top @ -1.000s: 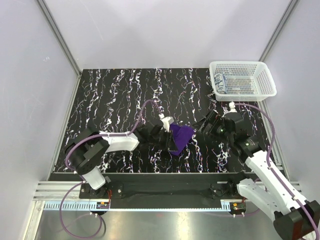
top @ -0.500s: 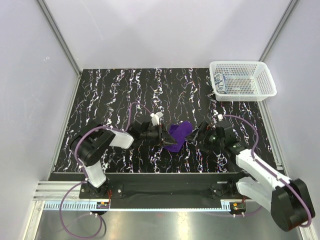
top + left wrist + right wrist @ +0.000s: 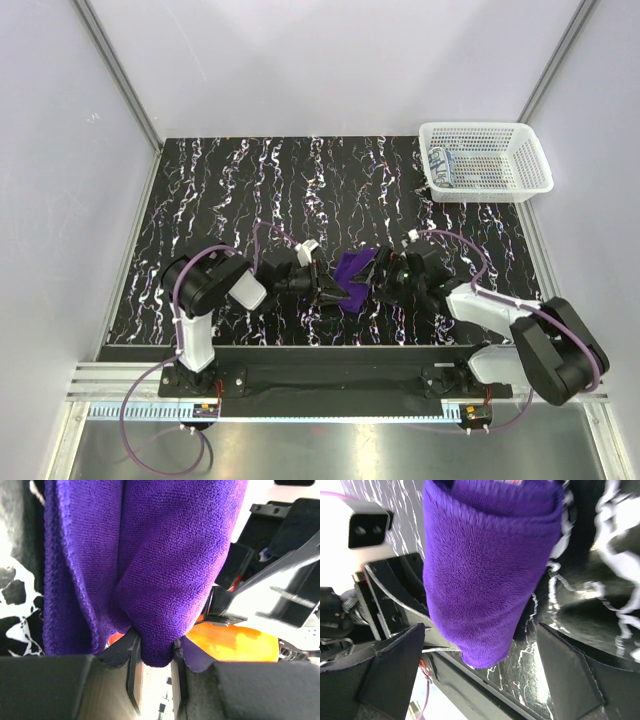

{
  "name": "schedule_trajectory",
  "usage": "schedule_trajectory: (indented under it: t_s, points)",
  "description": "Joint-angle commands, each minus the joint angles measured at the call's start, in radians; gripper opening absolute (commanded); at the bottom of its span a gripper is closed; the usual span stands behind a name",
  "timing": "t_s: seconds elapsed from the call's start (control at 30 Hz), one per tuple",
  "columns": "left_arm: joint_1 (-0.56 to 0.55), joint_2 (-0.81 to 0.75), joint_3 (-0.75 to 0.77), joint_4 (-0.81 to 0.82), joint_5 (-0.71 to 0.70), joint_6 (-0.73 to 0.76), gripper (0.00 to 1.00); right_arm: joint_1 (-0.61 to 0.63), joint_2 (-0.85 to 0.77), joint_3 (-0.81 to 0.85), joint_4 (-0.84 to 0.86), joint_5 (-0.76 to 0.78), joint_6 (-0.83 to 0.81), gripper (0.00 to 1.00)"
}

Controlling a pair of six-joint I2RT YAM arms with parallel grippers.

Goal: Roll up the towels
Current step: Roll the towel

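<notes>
Left pincer (image 3: pixel 154 652) clenched on fold of purple towel (image 3: pixel 165 555), front-middle of table (image 3: pixel 220 190). Right pincer (image 3: pixel 385 272) spread wide, flanking same towel. Patterned towel (image 3: pixel 445 165) lay in mesh basket (image 3: pixel 530 150).

The purple towel (image 3: pixel 352 268) is plain, one deep shade all over. The printed towel (image 3: pixel 443 162) is white with a blue-grey pattern. The basket (image 3: pixel 490 187) is white mesh. The worktop (image 3: pixel 230 190) is black, streaked with white marbled veins. The left arm (image 3: pixel 195 335) and right arm (image 3: pixel 482 305) are white and black.
</notes>
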Motion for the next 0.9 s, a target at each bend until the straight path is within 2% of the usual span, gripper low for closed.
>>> schedule_trajectory:
  t_s: [0.0, 0.13, 0.37, 0.47, 0.73, 0.87]
  points:
    - [-0.001, 0.027, -0.025, 0.164, -0.007, -0.046, 0.06, 0.058, 0.05, 0.037, 0.099, 0.045, 0.028, 0.98]
    - [-0.001, 0.073, -0.038, 0.227, -0.016, -0.095, 0.08, 0.104, 0.125, 0.046, 0.158, 0.061, 0.046, 0.96]
    - [-0.001, 0.196, -0.061, 0.56, -0.014, -0.297, 0.09, 0.124, 0.16, 0.075, 0.165, 0.081, 0.04, 0.88]
    - [-0.001, 0.207, -0.075, 0.586, -0.019, -0.3, 0.1, 0.124, 0.157, 0.08, 0.149, 0.096, 0.028, 0.81]
    - [-0.001, 0.169, -0.117, 0.566, -0.02, -0.282, 0.11, 0.124, 0.128, 0.097, 0.07, 0.171, 0.0, 0.91]
    - [-0.001, 0.173, -0.131, 0.577, -0.022, -0.28, 0.11, 0.122, 0.131, 0.106, 0.06, 0.185, -0.003, 0.91]
